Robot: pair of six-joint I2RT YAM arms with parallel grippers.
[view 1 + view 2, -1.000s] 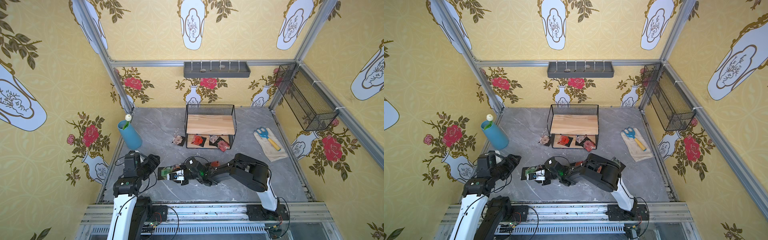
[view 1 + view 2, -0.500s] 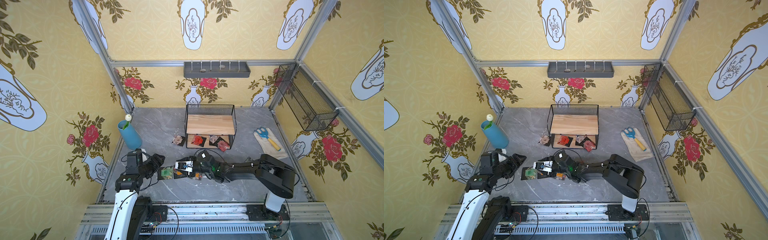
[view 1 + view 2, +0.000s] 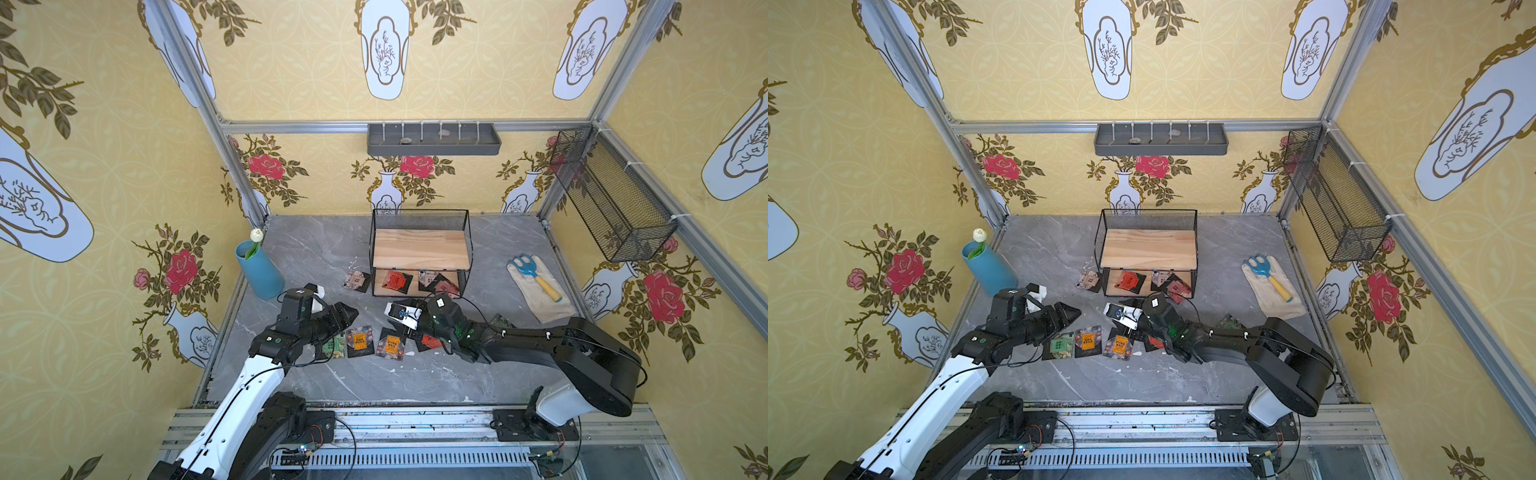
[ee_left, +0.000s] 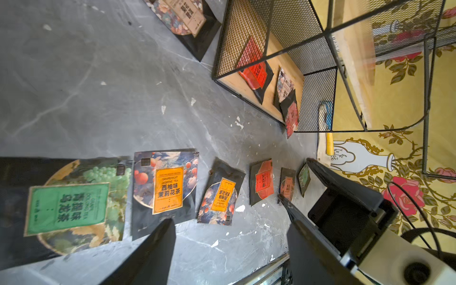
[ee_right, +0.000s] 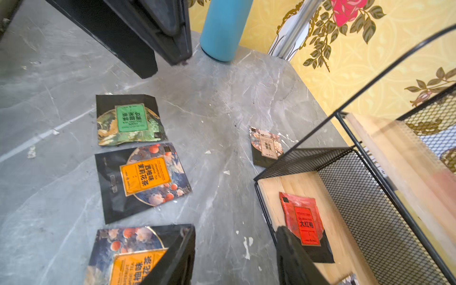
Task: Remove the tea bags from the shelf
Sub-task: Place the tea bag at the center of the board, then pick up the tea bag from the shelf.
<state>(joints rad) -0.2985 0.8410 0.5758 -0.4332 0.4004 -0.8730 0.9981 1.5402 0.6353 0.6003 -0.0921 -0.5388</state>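
Note:
The shelf (image 3: 419, 249) stands at the back centre with a bare top board. Three tea bags lie on its lower board: a red one (image 3: 394, 280) (image 5: 304, 222), a beige one (image 3: 428, 277) and a pinkish one (image 3: 446, 286). Another beige bag (image 3: 356, 281) lies on the table left of the shelf. Nearer the front, green (image 3: 336, 345), orange (image 3: 360, 338), orange (image 3: 390, 344) and red (image 3: 430, 341) bags lie in a row. My right gripper (image 3: 397, 318) (image 5: 236, 228) hovers open and empty between that row and the shelf front. Over the row's left end, my left gripper (image 3: 347, 318) (image 4: 225, 207) is open and empty.
A blue vase (image 3: 259, 270) with a white flower stands at the left. A glove carrying a small blue rake (image 3: 540, 291) lies at the right. A grey tray (image 3: 432, 139) hangs on the back wall and a wire basket (image 3: 611, 195) on the right wall.
My right gripper has moved right and back from the row of bags toward the shelf front, its jaws widening. The left gripper has shifted right, toward the row.

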